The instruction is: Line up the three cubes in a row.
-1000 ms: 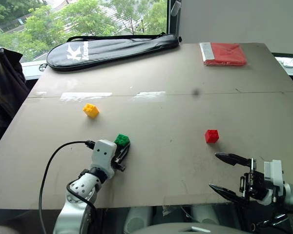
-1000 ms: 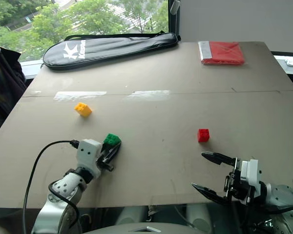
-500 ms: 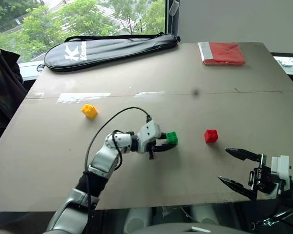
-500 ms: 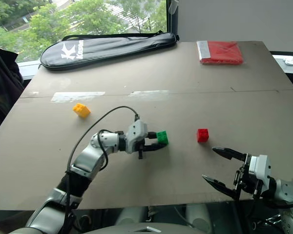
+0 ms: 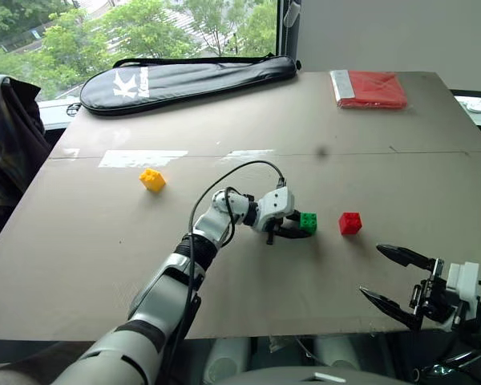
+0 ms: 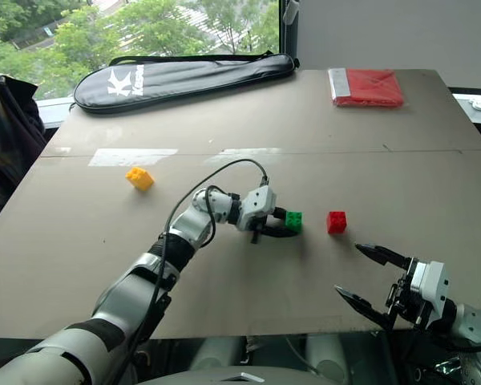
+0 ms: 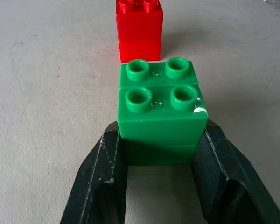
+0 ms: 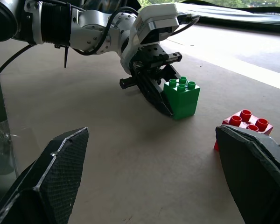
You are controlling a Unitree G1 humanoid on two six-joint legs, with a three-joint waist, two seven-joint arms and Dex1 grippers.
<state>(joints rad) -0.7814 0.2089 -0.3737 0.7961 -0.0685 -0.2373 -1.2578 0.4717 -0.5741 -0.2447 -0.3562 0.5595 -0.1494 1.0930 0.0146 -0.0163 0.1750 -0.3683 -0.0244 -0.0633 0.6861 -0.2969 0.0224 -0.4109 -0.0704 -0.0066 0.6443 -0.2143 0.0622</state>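
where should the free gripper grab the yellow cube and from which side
Grip the yellow cube across two opposite flat side walls, coming down from above. It stands upright, apart from everything, studs up; it sits turned on the table, so rotate the fingers to match.

From my seat the one marking I can read is a big white letter K on the long black racket bag [image 5: 184,78] lying at eleven o'clock on the table. Smaller white lettering runs beside it, but I cannot make it out.
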